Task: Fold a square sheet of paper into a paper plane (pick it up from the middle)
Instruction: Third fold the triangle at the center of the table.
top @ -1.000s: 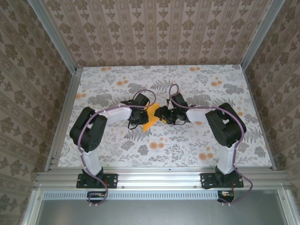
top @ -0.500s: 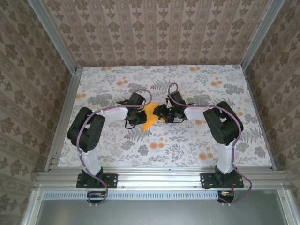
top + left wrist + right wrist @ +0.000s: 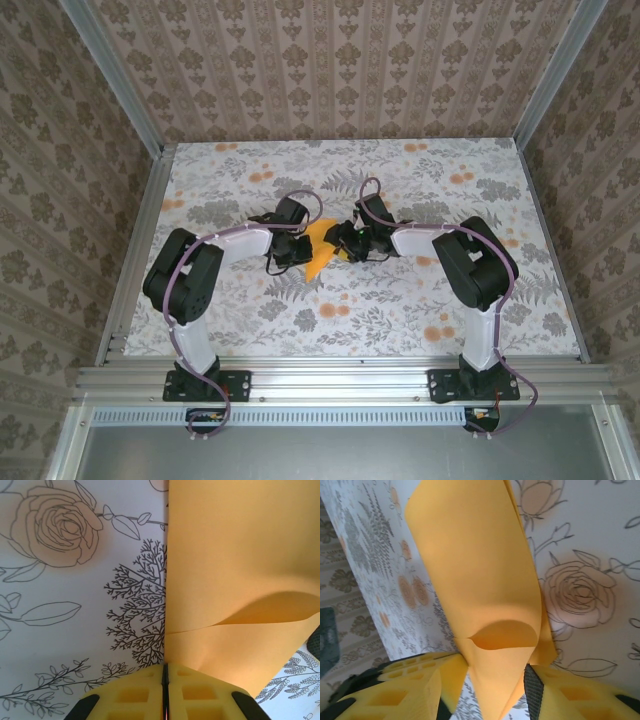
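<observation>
From above, you are watching one creased orange-yellow paper sheet in the middle of the floral table between two grippers, left gripper and right gripper, all sitting about as high as a second ago. At the left wrist, the jaws are pinching shut on the sheet's edge. At the right wrist, they are standing half apart around the curled sheet, and you cannot tell whether they are gripping it.

Table top carries a pale floral print, grey leaves with orange blossoms; walls on three sides wear beige patterned wallpaper; aluminium rails frame the edges; lighting even
</observation>
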